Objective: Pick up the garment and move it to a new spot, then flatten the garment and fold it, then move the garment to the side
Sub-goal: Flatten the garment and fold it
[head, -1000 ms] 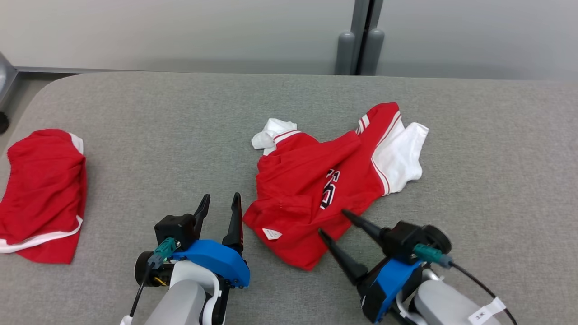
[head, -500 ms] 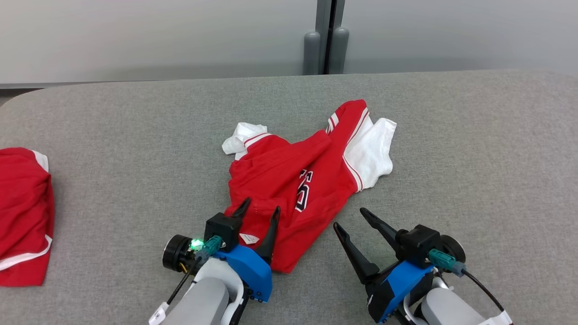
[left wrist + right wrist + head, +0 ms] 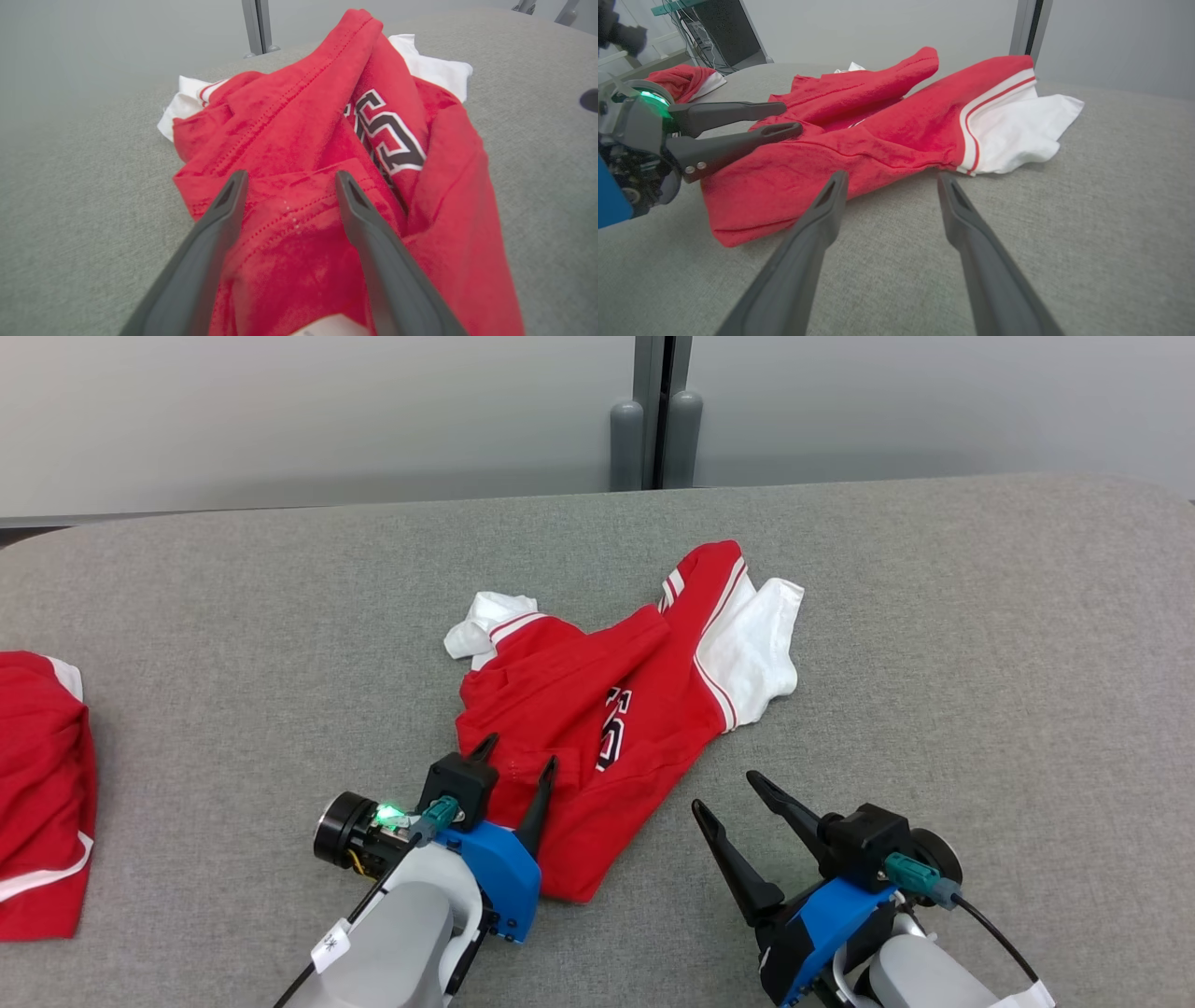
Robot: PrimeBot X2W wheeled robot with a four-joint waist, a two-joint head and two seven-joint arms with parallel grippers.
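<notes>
Left claw [image 3: 518, 752] wide, over near-left edge of garment [image 3: 616, 709], crumpled red-white. Right claw [image 3: 726, 791] wide, above bare worktop [image 3: 980, 663] just right. Other red cloth [image 3: 42, 793] well apart at left.

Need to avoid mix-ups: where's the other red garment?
Head view: the other red garment lies far left on the grey table, well left of the left pincer.
</notes>
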